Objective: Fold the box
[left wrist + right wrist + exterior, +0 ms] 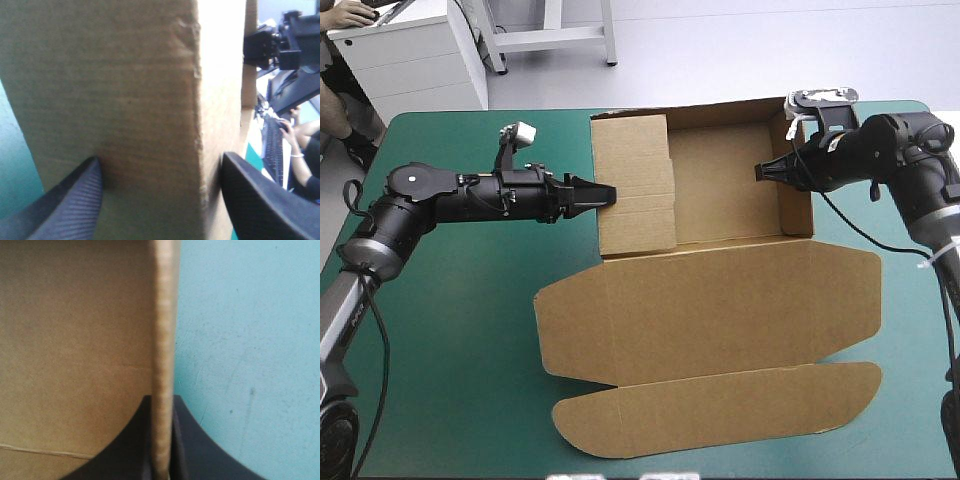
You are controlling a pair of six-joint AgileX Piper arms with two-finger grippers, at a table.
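The left claw [607,194] is released. Its black fingers [75,200] stand wide apart, with a thick fold of brown board between them. One fingertip touches the face of the board. The other stands just off the fold's far side. This claw reaches in level from the bench's left edge and meets the left flap [635,185] of the box [720,300] at its outer edge.

The right claw [761,172] is clenched on the box. In its own view the two fingers [200,450] are all but closed, with the thin edge of the right wall [798,205] pinched upright between them. The inside of the box lies on one side of that edge and the teal-green cover on the other. This claw comes from the bench's right edge and its tips point inward over the wall's rim.

The box sits at the middle of the bench [450,330], toward the far edge. It forms an open tray, with the far and right walls raised. The left flap is a broad creased panel turned inward over the tray's floor; I cannot tell if it lies flat or leans. The lid [720,310] lies flat on the cover, spreading from the tray toward the near edge, with rounded ears at both ends. Beyond a crease, a long strip [720,410] with rounded ends lies nearest the near edge.
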